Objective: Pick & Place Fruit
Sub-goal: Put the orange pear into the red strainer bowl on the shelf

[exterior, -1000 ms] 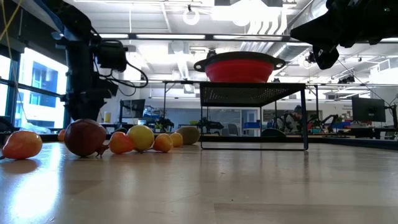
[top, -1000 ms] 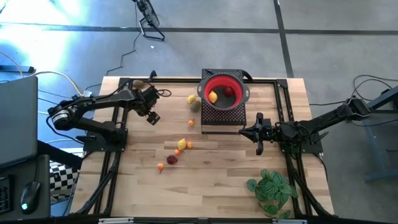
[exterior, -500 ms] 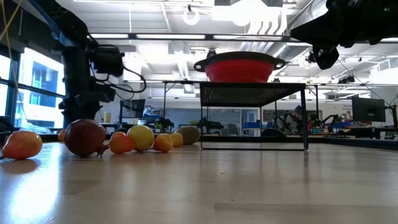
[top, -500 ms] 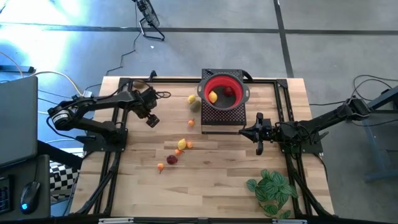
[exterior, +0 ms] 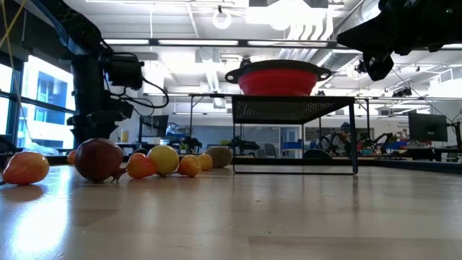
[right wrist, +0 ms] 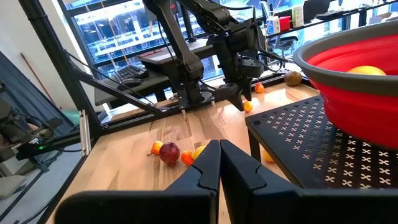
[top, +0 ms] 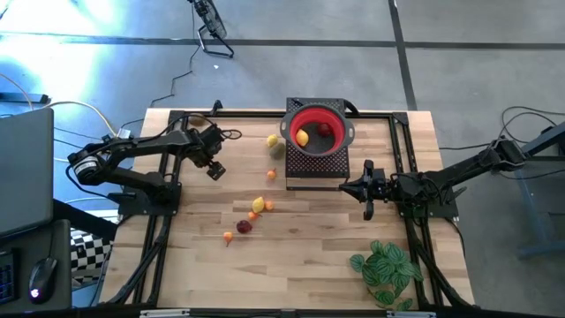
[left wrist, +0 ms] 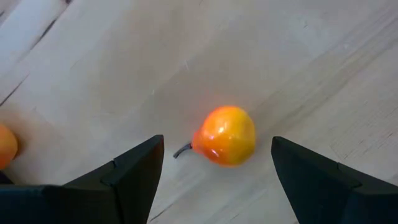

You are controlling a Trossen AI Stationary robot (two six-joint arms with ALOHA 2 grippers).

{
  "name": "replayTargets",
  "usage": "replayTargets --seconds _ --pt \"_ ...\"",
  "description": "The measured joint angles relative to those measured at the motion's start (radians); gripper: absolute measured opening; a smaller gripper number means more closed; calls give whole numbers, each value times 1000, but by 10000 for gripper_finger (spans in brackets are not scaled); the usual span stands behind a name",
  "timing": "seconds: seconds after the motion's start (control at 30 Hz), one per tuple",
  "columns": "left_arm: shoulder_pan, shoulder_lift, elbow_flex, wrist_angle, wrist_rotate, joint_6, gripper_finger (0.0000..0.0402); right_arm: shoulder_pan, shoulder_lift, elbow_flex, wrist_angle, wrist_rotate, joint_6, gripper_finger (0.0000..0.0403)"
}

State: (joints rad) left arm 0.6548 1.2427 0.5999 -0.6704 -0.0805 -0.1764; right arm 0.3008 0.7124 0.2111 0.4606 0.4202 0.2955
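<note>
Left gripper [top: 215, 168] drawn slightly back, fingers wide, empty, above orange fruit [left wrist: 226, 135], right gripper [top: 368, 189] shut.

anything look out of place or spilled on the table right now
Nothing looks damaged or tipped. The red bowl sits level on its black mesh stand with two fruits inside. The other fruits lie scattered loose on the wooden table, which fits an unfinished pick-and-place job. The leafy plant sits by the table's near right corner.

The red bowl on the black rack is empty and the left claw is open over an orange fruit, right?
Not quite. The red bowl already holds two fruits, one yellow-orange and one red, as the high view shows. The left claw is open over an orange fruit.
</note>
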Motion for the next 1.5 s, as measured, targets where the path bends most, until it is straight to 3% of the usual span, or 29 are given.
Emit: replayTargets --seconds 1.5 --pt "0 64 -6 41 18 78 292 0 0 0 0 0 0 2"
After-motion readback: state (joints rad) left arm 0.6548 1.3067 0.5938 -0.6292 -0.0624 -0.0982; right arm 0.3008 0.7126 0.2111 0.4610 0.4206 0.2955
